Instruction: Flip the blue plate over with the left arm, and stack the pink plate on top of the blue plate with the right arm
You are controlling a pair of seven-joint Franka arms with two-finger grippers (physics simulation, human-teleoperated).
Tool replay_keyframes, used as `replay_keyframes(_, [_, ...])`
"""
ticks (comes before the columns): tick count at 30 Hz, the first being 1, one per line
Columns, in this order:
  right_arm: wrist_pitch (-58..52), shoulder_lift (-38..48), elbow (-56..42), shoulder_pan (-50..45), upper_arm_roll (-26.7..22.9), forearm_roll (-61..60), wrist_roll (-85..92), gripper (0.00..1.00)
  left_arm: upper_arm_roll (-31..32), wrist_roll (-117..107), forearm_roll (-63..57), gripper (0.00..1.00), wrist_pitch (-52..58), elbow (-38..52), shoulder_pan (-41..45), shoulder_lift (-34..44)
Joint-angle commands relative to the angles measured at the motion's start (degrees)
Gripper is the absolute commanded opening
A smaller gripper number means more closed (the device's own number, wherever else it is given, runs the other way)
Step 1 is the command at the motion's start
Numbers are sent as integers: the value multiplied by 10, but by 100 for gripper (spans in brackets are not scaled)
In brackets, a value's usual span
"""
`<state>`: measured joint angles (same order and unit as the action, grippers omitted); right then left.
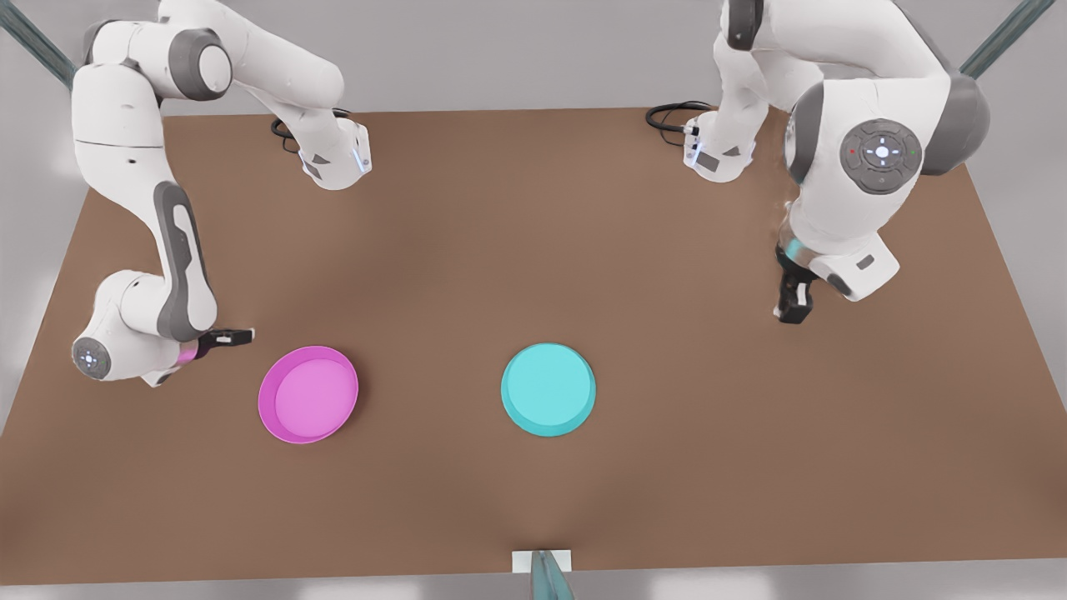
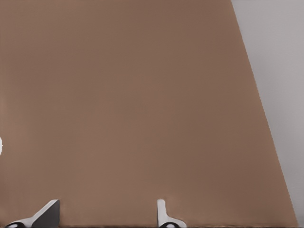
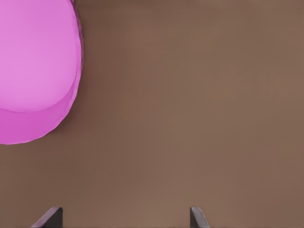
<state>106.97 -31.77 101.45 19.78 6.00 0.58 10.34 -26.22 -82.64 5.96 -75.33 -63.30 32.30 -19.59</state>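
The blue plate [image 1: 548, 389] lies flat on the brown table [image 1: 533, 250], well apart from the pink plate [image 1: 308, 394] on the front view's left; both dishes hold nothing. From their look I judge them light, stiff plastic with smooth, likely slippery faces — the low raised rim is the only real purchase, so a pinch across the rim edge seems the way to lift or tip either one. The left gripper [image 1: 793, 302] hangs well off to the blue plate's far side on the front view's right, fingers [image 2: 164, 214] spread over bare table, gripping nothing. The right gripper [image 1: 236, 336] sits just beside the pink plate [image 3: 35, 71], its fingers [image 3: 197, 217] parted too and empty — neither plate is touched.
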Motion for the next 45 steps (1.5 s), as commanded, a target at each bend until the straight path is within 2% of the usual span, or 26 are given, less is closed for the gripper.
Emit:
replay_keyframes(1, [156,-49,-21,3,2,-45,5,100,339,779,-99,100,78,-9,-272,35])
replay_keyframes(2, [156,-59,-28,-3,3,-80,5,100,433,780,-169,100,64,-51,-322,48])
replay_keyframes(3, [167,-65,-28,-4,3,-115,5,100,410,768,-140,100,-94,-190,-320,129])
replay_keyframes(4, [178,-70,-28,-4,7,-118,5,100,373,761,-80,100,-92,-194,-321,123])
replay_keyframes(5, [197,-73,-27,-4,7,-124,5,100,376,747,-82,100,-54,-155,-322,99])
replay_keyframes(6, [202,-77,-26,-4,8,-131,5,100,372,746,-82,100,-48,-147,-323,97])
replay_keyframes(8, [202,-79,-27,-4,16,-147,6,100,376,717,-77,100,35,-147,-322,102])
replay_keyframes(16, [203,-79,-14,-6,28,-164,6,100,377,715,-79,100,7,-149,-321,105])
replay_keyframes(17, [215,-79,-9,-7,30,-164,7,97,377,713,-81,100,3,-148,-321,104])
replay_keyframes(18, [217,-79,-8,-7,31,-164,6,92,377,713,-81,100,-2,-149,-321,104])
replay_keyframes(20, [216,-79,-6,-7,32,-164,20,57,377,713,-81,100,-8,-149,-321,104])
replay_keyframes(22, [216,-79,-6,-8,32,-164,20,47,377,713,-80,100,-7,-149,-321,104])
replay_keyframes(23, [215,-78,-6,-8,32,-163,25,35,377,713,-80,100,-7,-149,-321,104])
replay_keyframes(27, [214,-77,-7,-5,32,-164,38,22,377,713,-79,100,-6,-149,-321,105])
replay_keyframes(32, [178,-59,-13,-6,37,-163,37,21,377,713,-80,100,-6,-149,-321,105])
replay_keyframes(38, [147,-12,-12,-26,105,-183,0,21,376,711,-79,100,10,-149,-321,113])
replay_keyframes(40, [148,-8,-19,-60,142,-214,-52,21,377,710,-79,100,8,-147,-321,114])
replay_keyframes(45, [250,-46,-57,-204,142,-300,-201,21,378,710,-81,100,4,-147,-321,113])
